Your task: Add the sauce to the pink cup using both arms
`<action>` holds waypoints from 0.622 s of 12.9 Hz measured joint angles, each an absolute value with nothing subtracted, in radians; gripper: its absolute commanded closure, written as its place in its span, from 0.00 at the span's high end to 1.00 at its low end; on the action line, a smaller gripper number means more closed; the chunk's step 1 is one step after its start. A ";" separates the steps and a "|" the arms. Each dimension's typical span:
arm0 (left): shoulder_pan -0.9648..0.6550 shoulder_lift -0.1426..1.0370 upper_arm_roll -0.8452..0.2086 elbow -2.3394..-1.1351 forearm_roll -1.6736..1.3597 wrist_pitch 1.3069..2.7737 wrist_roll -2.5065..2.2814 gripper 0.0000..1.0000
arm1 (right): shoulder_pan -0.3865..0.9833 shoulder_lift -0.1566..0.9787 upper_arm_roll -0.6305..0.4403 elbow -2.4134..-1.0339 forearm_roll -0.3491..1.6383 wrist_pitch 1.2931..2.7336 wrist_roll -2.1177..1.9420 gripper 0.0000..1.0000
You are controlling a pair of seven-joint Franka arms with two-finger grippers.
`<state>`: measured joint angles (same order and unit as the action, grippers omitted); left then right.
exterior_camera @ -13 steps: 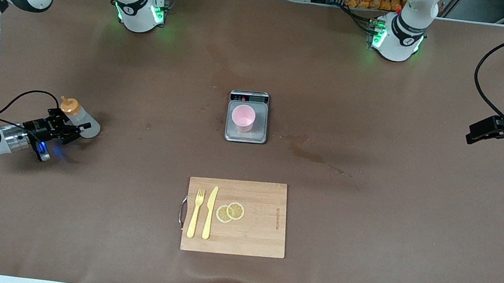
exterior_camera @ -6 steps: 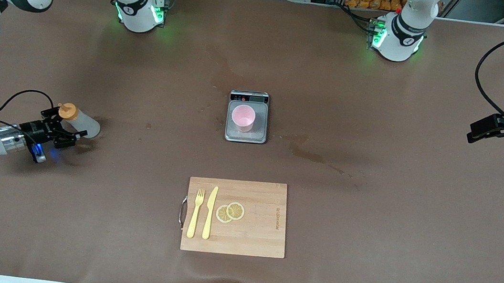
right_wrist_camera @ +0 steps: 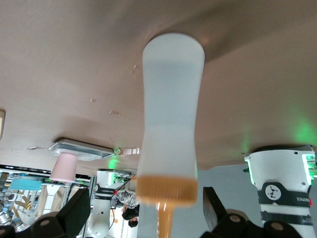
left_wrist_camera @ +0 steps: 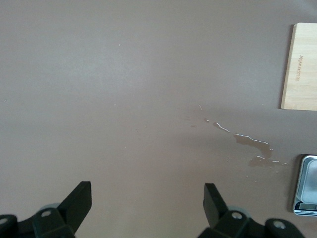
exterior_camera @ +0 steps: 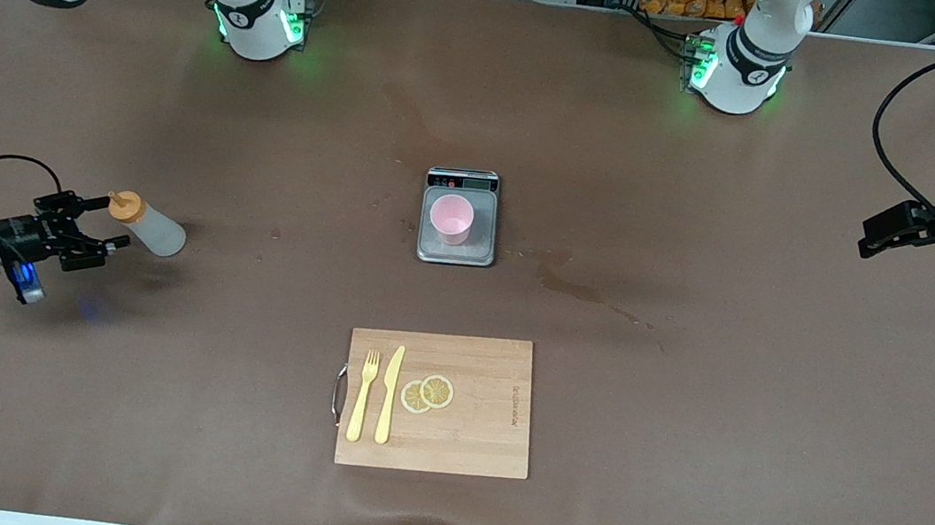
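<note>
The sauce bottle (exterior_camera: 150, 229), whitish with an orange nozzle cap, stands on the table toward the right arm's end. My right gripper (exterior_camera: 108, 223) is open and empty, level with the bottle's cap and just clear of it. In the right wrist view the bottle (right_wrist_camera: 171, 114) stands straight ahead, its nozzle between my spread fingers. The pink cup (exterior_camera: 451, 218) stands upright on the grey scale (exterior_camera: 456, 250) at mid-table; it also shows in the right wrist view (right_wrist_camera: 63, 167). My left gripper (exterior_camera: 872, 239) is open and empty, held over bare table at the left arm's end.
A wooden cutting board (exterior_camera: 483, 425) with a fork, a knife and two lemon slices lies nearer the front camera than the scale. A wet streak (exterior_camera: 580, 290) marks the table beside the scale, toward the left arm's end, and shows in the left wrist view (left_wrist_camera: 250, 144).
My right gripper has let go of the sauce bottle and drawn back toward the right arm's end of the table. The bottle stays standing. The left arm barely shifted.
</note>
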<state>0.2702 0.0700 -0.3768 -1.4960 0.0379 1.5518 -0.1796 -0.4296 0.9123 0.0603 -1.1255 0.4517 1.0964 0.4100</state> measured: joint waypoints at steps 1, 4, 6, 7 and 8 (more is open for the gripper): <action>0.239 0.066 -0.345 -1.497 0.038 1.548 -0.180 1.00 | -0.423 0.892 0.062 -1.120 0.447 1.083 0.414 1.00; 0.178 0.053 -0.288 -1.508 0.038 1.545 -0.179 1.00 | -0.386 0.835 0.066 -1.114 0.412 1.048 0.420 1.00; 0.113 0.048 -0.230 -1.516 0.038 1.544 -0.179 1.00 | -0.337 0.779 0.072 -1.106 0.332 1.042 0.421 1.00; 0.086 0.043 -0.205 -1.523 0.038 1.544 -0.179 1.00 | -0.296 0.744 0.075 -1.105 0.273 1.039 0.421 1.00; 0.071 0.039 -0.192 -1.529 0.038 1.544 -0.179 1.00 | -0.248 0.711 0.077 -1.105 0.220 1.038 0.422 1.00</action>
